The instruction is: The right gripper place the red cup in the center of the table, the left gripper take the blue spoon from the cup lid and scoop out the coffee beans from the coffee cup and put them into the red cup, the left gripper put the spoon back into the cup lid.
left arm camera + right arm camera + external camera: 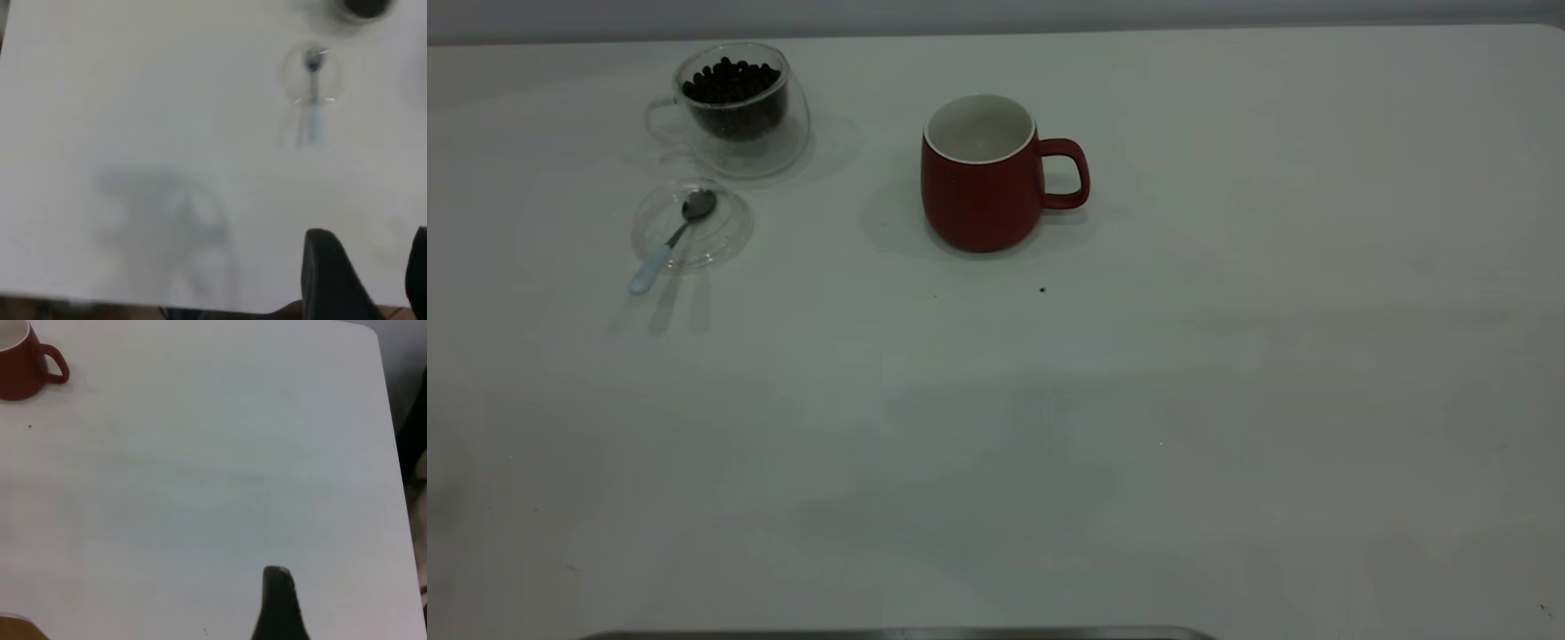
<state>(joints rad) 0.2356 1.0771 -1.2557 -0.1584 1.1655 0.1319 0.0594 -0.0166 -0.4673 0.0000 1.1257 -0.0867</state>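
Coffee beans point(731, 82), small and nearly black, fill the clear double-walled glass coffee cup point(734, 108), which stands at about ten o'clock from the middle of the large plain white table point(1227, 400) in the exterior view. Just beside it, toward the camera, lies the small round clear glass cup lid point(692, 224), and the blue spoon point(671, 242) with its shiny metal bowl and pale light-blue handle rests in it, the handle reaching over the rim into the air above the table.

The rounded dark red ceramic cup point(985, 174) is upright at twelve o'clock from the middle, its handle toward three o'clock, and its white inside looks empty.

The left gripper point(363, 280) hangs high over the near edge of the table, well apart from the spoon; its two black fingers stand apart with nothing between them. Of the right gripper point(280, 603) only one black finger is in sight, but the gripper is open.

My worry is the spoon: the handle is thin and lies low, so the fingers may slip off it or push the light glass lid aside. The glass cup could also tip if the spoon presses its rim.

The table surface is plain, with a few dark specks near the red cup. Behind the far edge only a grey strip of wall shows.
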